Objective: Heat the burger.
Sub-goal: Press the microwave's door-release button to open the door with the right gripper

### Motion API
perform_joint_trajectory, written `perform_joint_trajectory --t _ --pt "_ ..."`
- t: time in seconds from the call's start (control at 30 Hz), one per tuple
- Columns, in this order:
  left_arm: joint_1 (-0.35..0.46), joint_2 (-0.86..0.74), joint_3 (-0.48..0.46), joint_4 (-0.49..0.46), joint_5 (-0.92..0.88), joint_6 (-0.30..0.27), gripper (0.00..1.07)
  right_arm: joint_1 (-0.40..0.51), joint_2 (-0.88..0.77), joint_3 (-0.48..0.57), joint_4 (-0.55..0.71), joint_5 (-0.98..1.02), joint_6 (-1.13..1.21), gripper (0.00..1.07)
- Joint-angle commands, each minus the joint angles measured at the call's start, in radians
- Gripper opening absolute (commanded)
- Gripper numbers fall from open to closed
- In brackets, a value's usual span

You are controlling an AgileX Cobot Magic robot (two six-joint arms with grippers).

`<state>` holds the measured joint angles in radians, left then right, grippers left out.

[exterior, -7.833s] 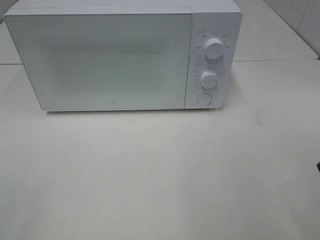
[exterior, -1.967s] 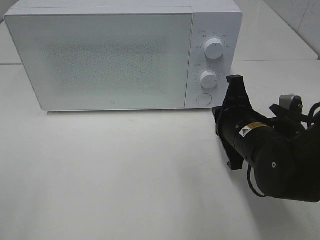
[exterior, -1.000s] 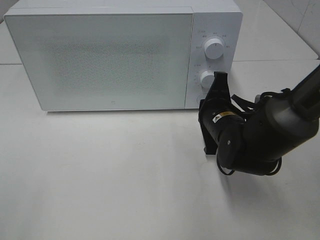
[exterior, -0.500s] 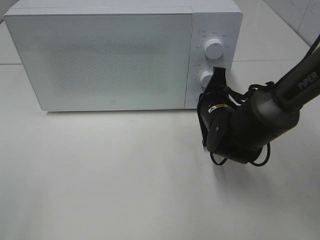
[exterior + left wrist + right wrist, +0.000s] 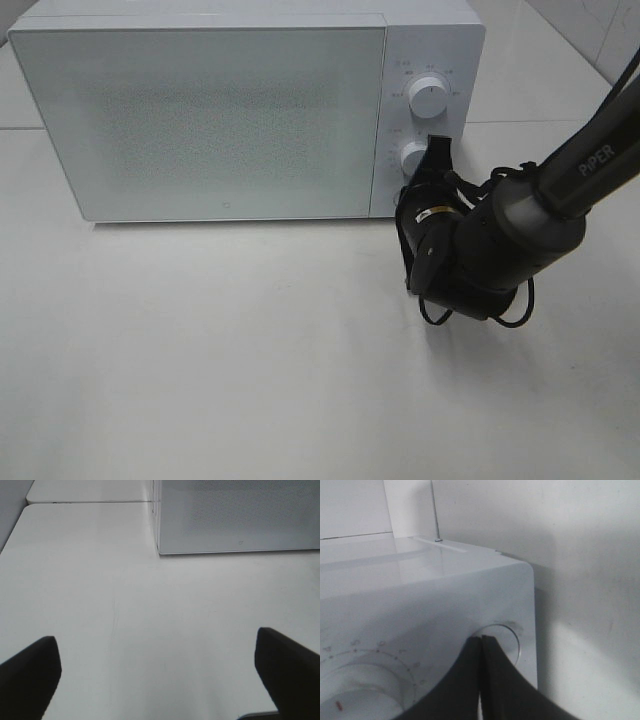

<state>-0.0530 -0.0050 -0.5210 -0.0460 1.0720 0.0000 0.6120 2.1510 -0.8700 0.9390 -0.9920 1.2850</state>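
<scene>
a white microwave (image 5: 200,120) stands at the back of the pale bench (image 5: 200,350) with its door (image 5: 210,115) closed and its control panel on the right of the exterior high view. the panel carries an upper dial (image 5: 429,99) and, below it, a lower dial (image 5: 414,158). the black right arm (image 5: 500,250) reaches in from the right edge of that view. the right fingers (image 5: 438,150) are pressed together into one thin blade that points at the foot of the panel, just beside the lower dial. in the right wrist view the tips of these fingers (image 5: 481,645) sit at the rim of the round button (image 5: 507,640) under the lower dial (image 5: 365,685). whether they touch the button cannot be told. the left fingers (image 5: 30,675) are spread wide and hold nothing, one dark finger at each lower corner of the left wrist view. bare bench (image 5: 125,605) lies between them, and the microwave's front corner (image 5: 240,515) lies beyond. the burger shows in none of the views, so where it is cannot be told.
</scene>
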Motion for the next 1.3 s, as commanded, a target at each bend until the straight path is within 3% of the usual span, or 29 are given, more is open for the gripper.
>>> perform_joint_trajectory --t 0.03,0.53,1.3 --pt "0.002 -0.014 0.005 0.003 0.001 0.000 0.98 -0.007 0.000 -0.009 -0.012 0.000 -0.023 0.00" --pt "0.002 -0.014 0.005 0.003 0.001 0.000 0.98 -0.007 0.000 -0.048 -0.063 0.004 -0.023 0.00" --pt "0.002 -0.014 0.005 0.003 0.001 0.000 0.98 -0.025 0.052 -0.117 -0.035 -0.076 -0.040 0.00"
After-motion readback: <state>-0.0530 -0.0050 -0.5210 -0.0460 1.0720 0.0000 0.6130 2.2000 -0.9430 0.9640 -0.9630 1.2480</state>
